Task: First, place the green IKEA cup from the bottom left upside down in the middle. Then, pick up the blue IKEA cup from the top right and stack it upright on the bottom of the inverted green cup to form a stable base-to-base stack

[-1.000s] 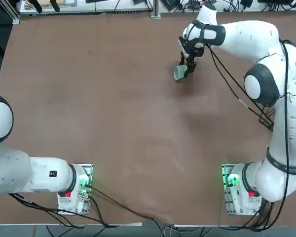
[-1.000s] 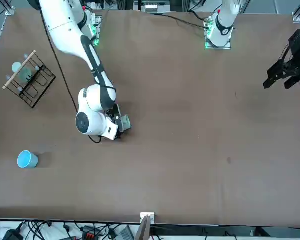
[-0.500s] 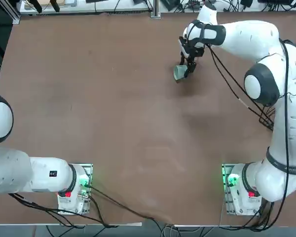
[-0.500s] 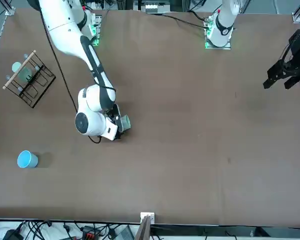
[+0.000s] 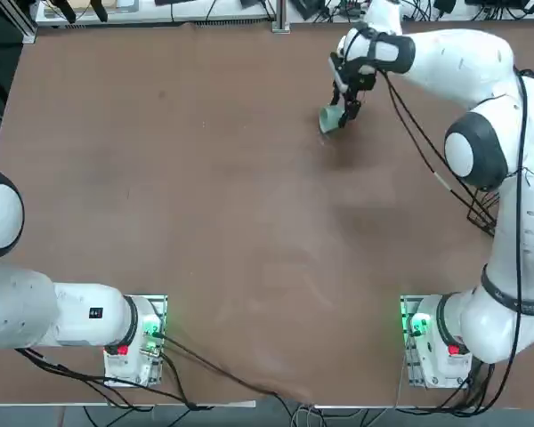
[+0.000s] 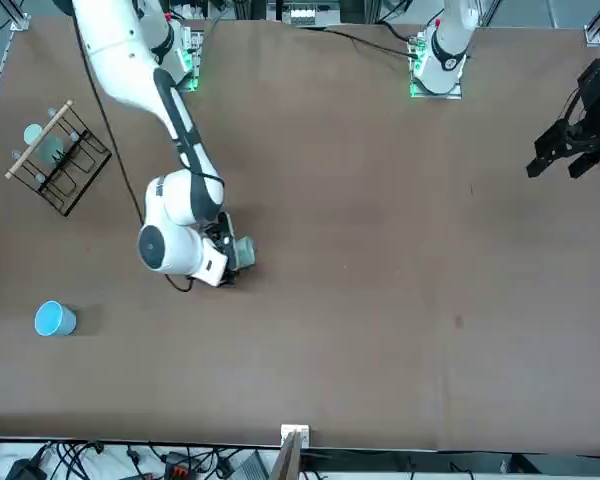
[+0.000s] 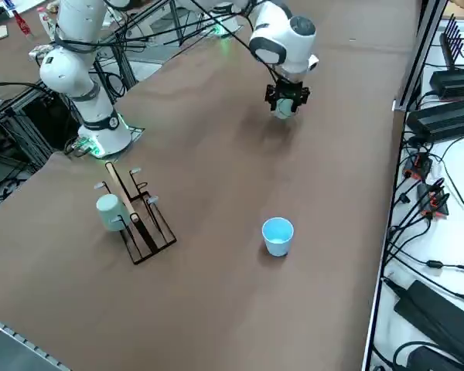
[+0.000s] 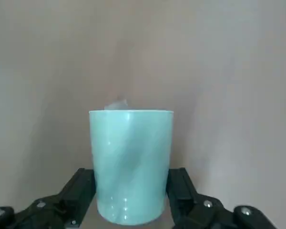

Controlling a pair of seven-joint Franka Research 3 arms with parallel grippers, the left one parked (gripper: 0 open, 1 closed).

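Now the brown tabletop (image 5: 205, 205) is carrying everything, and the right arm is reaching far across it toward the edge away from its base. Compared with a second ago the arm is sitting slightly further out and sideways: in the top view the cup is showing a bit higher and to the right, in the front view lower and to the left. The wire rack (image 7: 139, 220) with a whitish-teal piece is sitting off to the robot's right side, untouched. The blue IKEA cup (image 7: 278, 235) is standing mouth-up near the far right edge, well apart from the arm. The right hand (image 8: 131, 202) is grasping the green IKEA cup (image 8: 130, 162), one finger on each side wall near one end, with the cup looking tilted in the overhead view (image 5: 330, 117). Judging by this, step one is under way: the green cup is being carried and not yet set upside down; the blue one is waiting.
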